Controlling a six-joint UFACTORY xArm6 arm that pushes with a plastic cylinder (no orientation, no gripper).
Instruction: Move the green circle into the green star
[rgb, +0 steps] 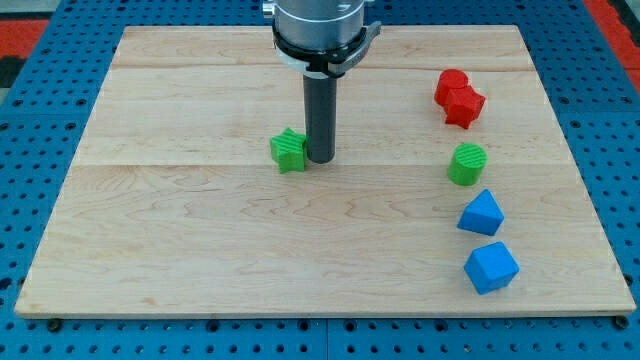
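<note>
The green star (288, 150) lies a little left of the board's middle. My tip (320, 160) stands right next to it on its right side, touching or nearly touching. The green circle (467, 164) lies far off at the view's right, about a quarter of the board's width from my tip.
Two red blocks (458, 97) sit touching each other above the green circle. A blue block (481, 214) lies just below the green circle and another blue block (491, 267) below that. The wooden board (180, 250) rests on a blue pegboard surface.
</note>
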